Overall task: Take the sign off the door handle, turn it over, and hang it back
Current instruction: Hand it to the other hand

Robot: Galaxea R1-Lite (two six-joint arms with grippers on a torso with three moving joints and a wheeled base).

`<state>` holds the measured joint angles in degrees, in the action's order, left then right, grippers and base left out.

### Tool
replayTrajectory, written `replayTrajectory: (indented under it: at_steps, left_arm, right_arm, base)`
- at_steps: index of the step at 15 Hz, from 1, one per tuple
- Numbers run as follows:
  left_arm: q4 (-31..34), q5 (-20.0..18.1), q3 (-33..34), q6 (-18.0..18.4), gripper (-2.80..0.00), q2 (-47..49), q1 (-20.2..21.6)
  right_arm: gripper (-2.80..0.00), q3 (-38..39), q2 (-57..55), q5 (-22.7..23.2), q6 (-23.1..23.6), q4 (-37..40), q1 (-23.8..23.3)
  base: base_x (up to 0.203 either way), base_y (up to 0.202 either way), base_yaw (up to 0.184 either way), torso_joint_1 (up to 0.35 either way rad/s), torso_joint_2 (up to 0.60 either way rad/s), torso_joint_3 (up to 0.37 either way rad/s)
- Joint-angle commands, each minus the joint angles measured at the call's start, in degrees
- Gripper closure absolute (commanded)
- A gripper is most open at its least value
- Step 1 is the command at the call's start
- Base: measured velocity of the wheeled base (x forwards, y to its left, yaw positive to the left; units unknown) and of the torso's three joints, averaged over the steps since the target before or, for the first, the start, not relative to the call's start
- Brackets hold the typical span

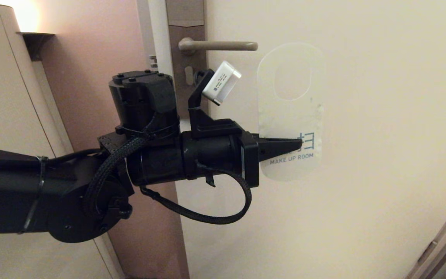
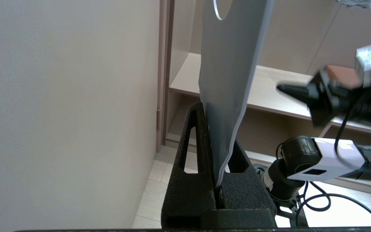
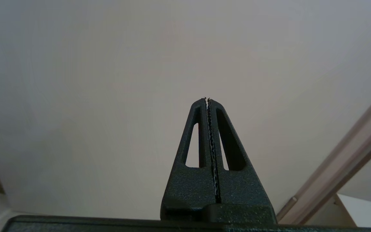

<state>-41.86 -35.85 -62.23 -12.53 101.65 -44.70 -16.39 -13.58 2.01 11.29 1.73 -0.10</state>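
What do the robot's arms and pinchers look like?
The left arm is chunky black, wrapped by a braided black cable and zip ties, carrying a small white camera box. The left gripper and right gripper have rough black pointed fingers with long triangular cutouts.

A cream door (image 1: 362, 116) stands beside a wooden shelf (image 2: 269, 80).

sign (image 1: 290, 116) off the door handle (image 1: 223, 45), below its free end, in the left gripper

Head view faces the door (image 1: 362, 155); both wrist views perhaps share it.
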Motion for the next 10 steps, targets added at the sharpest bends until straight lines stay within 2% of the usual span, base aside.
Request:
replayTrajectory:
  at_steps: [1, 3, 5, 7, 10]
  left_arm:
    - [-0.2, -0.2, 0.0, -0.1, 0.00, -0.3, 0.0]
    - [-0.3, -0.3, -0.2, -0.1, 0.00, -0.6, 0.0]
    - [-0.3, -0.3, -0.1, -0.1, 0.00, -1.0, -0.1]
    - [-0.3, -0.5, -0.1, -0.1, 0.00, -1.2, -0.5]
    - [-0.3, -4.2, -0.1, -0.1, 0.00, -1.1, -0.9]
  right_arm:
    - [0.00, -3.5, -9.2, 0.2, -0.3, -0.5, 0.0]
    - [0.00, -7.3, -16.0, 2.4, -1.2, -1.8, 0.0]
    - [0.00, -9.3, -18.8, 11.5, -1.4, -2.8, 0.0]
    - [0.00, -9.6, -21.5, 18.6, -1.3, -3.1, 0.0]
    - [0.00, -10.6, -27.1, 28.8, -1.0, -5.5, 0.0]
  base:
    - [0.000, 0.000, 0.000, 0.000, 0.00, 0.000]
    - [0.000, 0.000, 0.000, 0.000, 0.00, 0.000]
    - [0.000, 0.000, 0.000, 0.000, 0.00, 0.000]
    - [0.000, 0.000, 0.000, 0.000, 0.00, 0.000]
    - [0.000, 0.000, 0.000, 0.000, 0.00, 0.000]
